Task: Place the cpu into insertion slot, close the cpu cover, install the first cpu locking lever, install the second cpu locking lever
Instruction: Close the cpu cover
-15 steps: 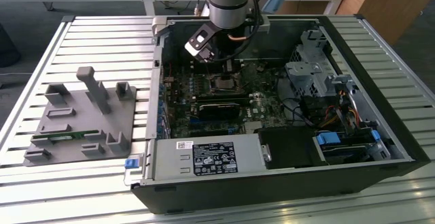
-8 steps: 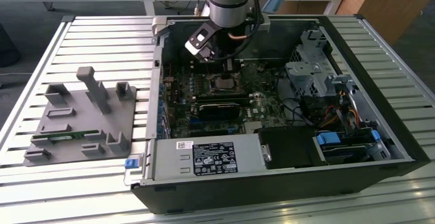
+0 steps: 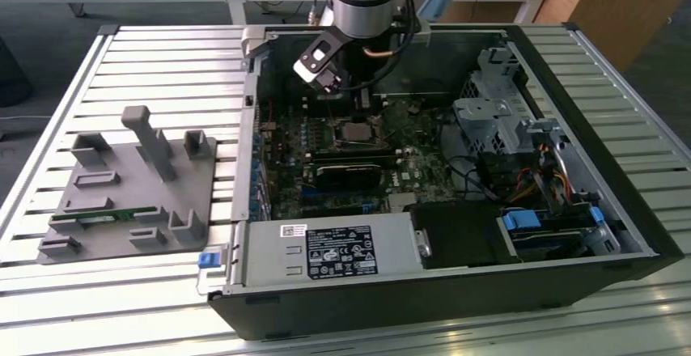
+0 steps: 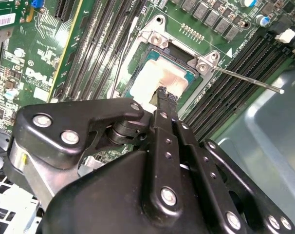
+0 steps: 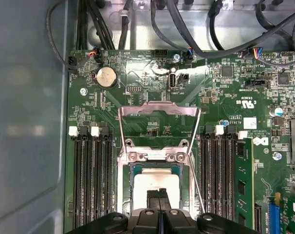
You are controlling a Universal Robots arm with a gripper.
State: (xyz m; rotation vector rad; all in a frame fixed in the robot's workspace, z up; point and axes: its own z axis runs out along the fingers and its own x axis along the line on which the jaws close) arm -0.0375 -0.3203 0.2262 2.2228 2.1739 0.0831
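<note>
Fingers pinched narrow and holding nothing, the gripper (image 4: pixel 165 93) poises its tips at the cpu (image 5: pixel 155 179), already seated in the insertion slot (image 5: pixel 124 185), while the cpu cover (image 5: pixel 159 108) stands raised and a locking lever (image 4: pixel 245 80) juts unlatched.

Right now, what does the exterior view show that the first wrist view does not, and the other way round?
The exterior view adds the whole open computer case on a slatted table, a grey fixture tray at the exterior view's left, and the arm reaching in. The first wrist view adds the cpu cover raised open at the edge of the insertion slot, a round coin battery, and the fingers shut together above the cpu. Both show the green board and the cpu lying in the insertion slot.
</note>
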